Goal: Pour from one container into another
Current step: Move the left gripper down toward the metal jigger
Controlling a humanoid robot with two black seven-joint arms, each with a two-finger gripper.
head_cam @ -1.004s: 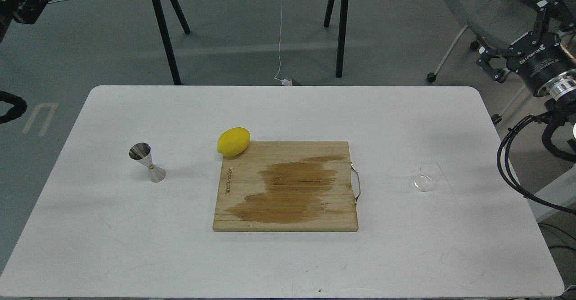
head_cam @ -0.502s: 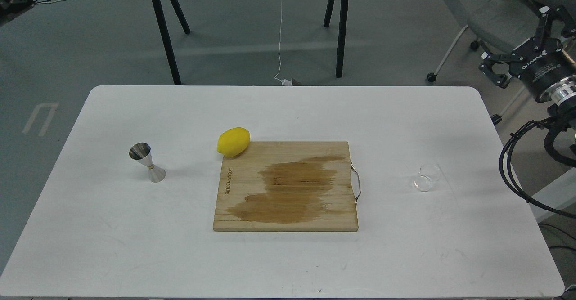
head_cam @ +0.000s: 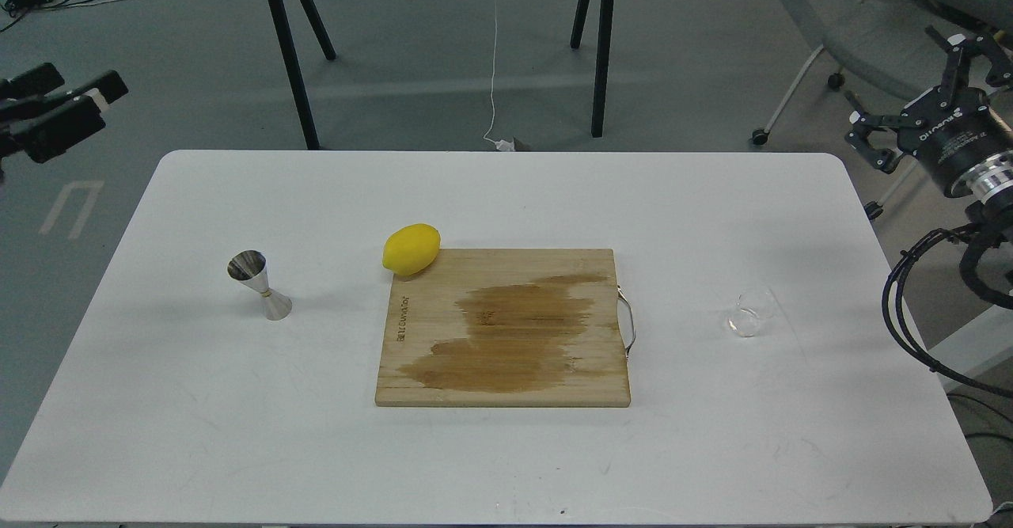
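While both arms hang off the sides of the white tabletop (head_cam: 237, 433), nothing is in either gripper. Taking the wooden cutting board (head_cam: 503, 330) at the middle of the tabletop as the landmark: the right gripper (head_cam: 922, 112) is far to the right of the board and beyond its far edge, out over the floor past the tabletop's right rim, its two fingers spread wide apart and touching nothing. The left gripper (head_cam: 79, 96) is far to the left of the board, also past the far edge and off the tabletop; it shows as dark elongated parts and I cannot tell how wide its fingers stand.

The board carries a dark wet-looking stain across its middle and a metal handle on its right edge. A yellow lemon (head_cam: 411, 249) lies at the board's far left corner, touching it. The steel jigger (head_cam: 259, 285) stands upright well to the left of the board. The clear glass tumbler (head_cam: 750, 313) sits well to the right of the board.

Behind the tabletop, black trestle legs (head_cam: 293, 53) stand on grey floor, with a white cable (head_cam: 494, 61) trailing down.
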